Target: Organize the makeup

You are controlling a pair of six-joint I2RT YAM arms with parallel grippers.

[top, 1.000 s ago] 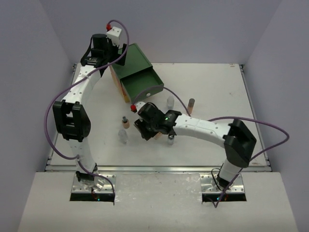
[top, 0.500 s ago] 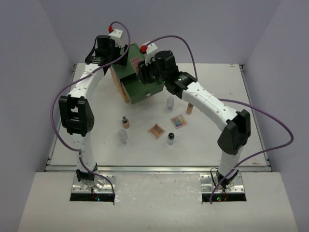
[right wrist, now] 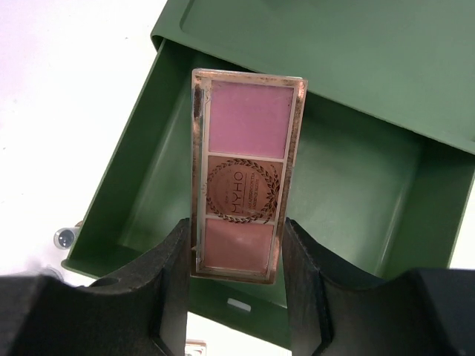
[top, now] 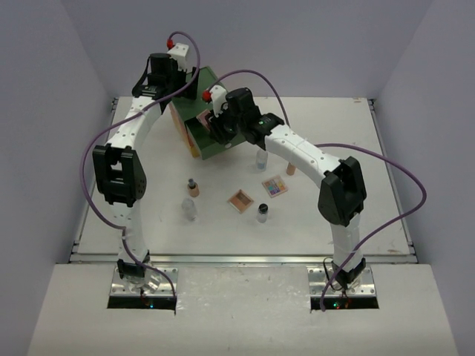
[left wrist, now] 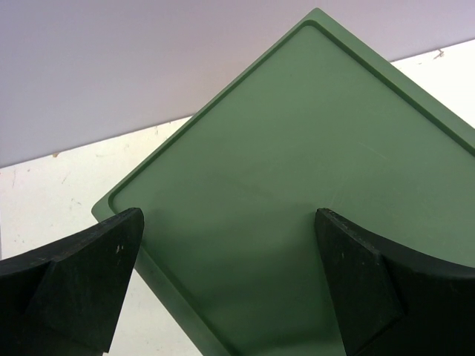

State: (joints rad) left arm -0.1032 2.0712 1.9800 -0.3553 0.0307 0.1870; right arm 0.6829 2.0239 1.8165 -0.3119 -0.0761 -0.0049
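My right gripper (top: 211,126) is shut on a long pink-brown palette (right wrist: 241,200), gripped by its long edges and held above the open green drawer (right wrist: 356,185) of the drawer chest (top: 211,80). The palette shows as a pink patch in the top view (top: 202,119). My left gripper (left wrist: 230,282) is open, its jaws wide apart over the chest's green top (left wrist: 297,163), holding nothing. On the table lie a square pink-brown palette (top: 240,200), a multicolour palette (top: 275,185), a black-capped jar (top: 262,213), two clear jars (top: 190,210) (top: 261,157) and two tan bottles (top: 192,187) (top: 291,169).
The chest stands at the back left of the white table (top: 334,133), its orange-yellow side (top: 182,127) facing left. The drawer sticks out toward the table's middle. Purple cables loop over both arms. Grey walls close in the back and sides.
My right arm has swung from the table's middle up to the chest with the long palette, then shifted left over the open drawer. The left arm has barely moved.
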